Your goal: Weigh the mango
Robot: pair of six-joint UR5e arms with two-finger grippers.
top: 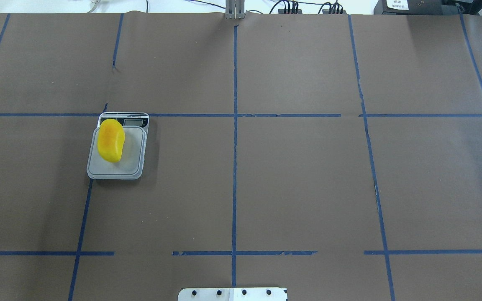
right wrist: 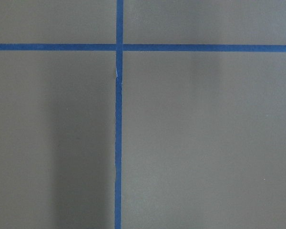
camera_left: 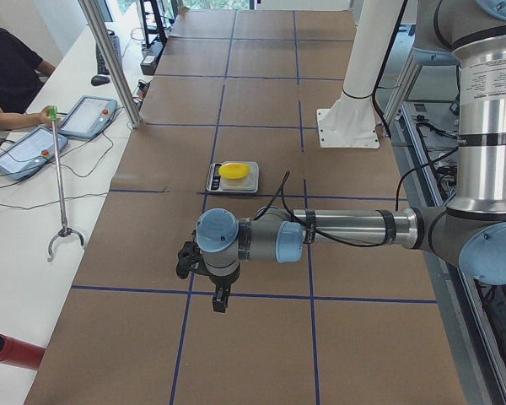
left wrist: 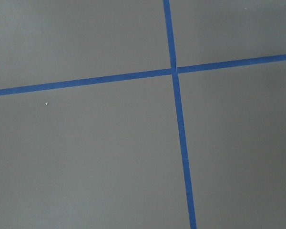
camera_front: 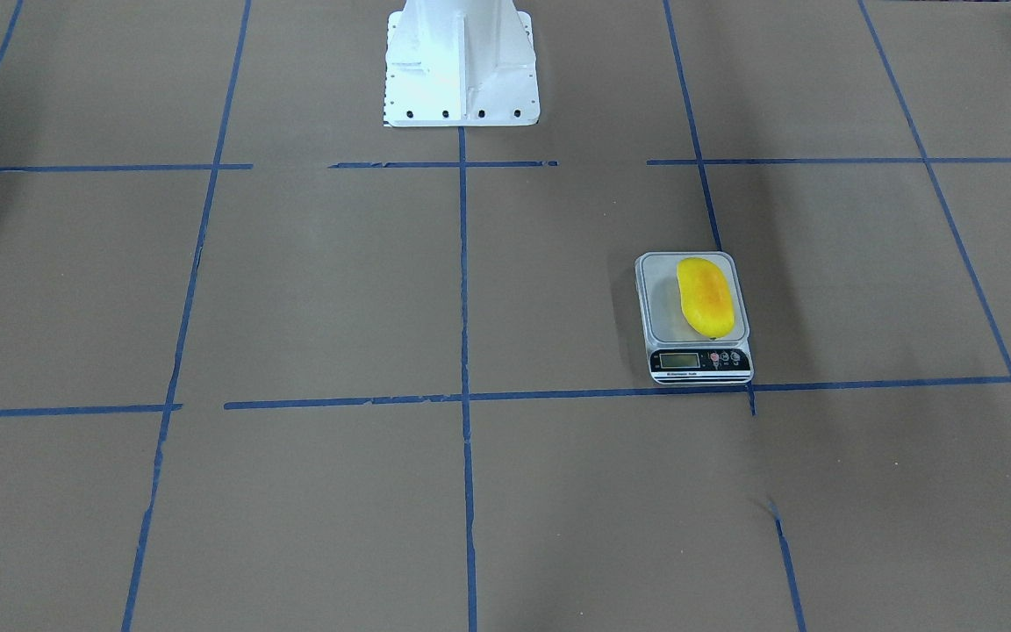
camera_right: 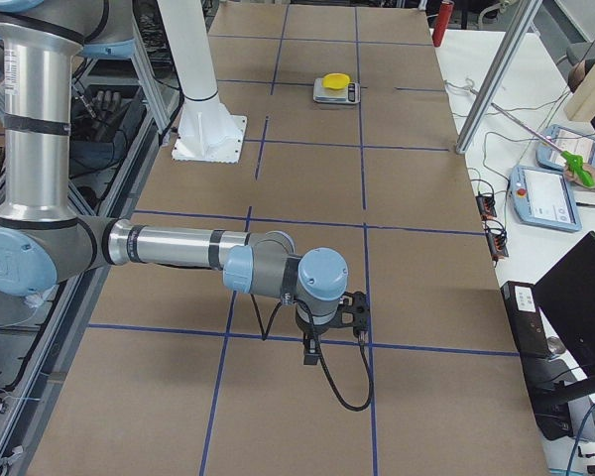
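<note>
The yellow mango [camera_front: 704, 297] with an orange blush lies on the platform of a small grey digital scale [camera_front: 665, 323], towards the platform's side. It also shows in the overhead view, mango [top: 111, 140] on the scale [top: 130, 165], and far off in both side views [camera_left: 235, 171] [camera_right: 334, 80]. My left gripper [camera_left: 185, 258] hangs high over the table, well away from the scale, and I cannot tell if it is open. My right gripper [camera_right: 358, 313] also hangs far from the scale, and I cannot tell its state. Both wrist views show only brown paper and blue tape.
The table is covered in brown paper with a blue tape grid [top: 234, 167]. The robot's white pedestal [camera_front: 460, 66] stands at the table's middle edge. Operators with tablets [camera_left: 27, 152] and a grabber stick [camera_left: 61, 194] are at the side bench.
</note>
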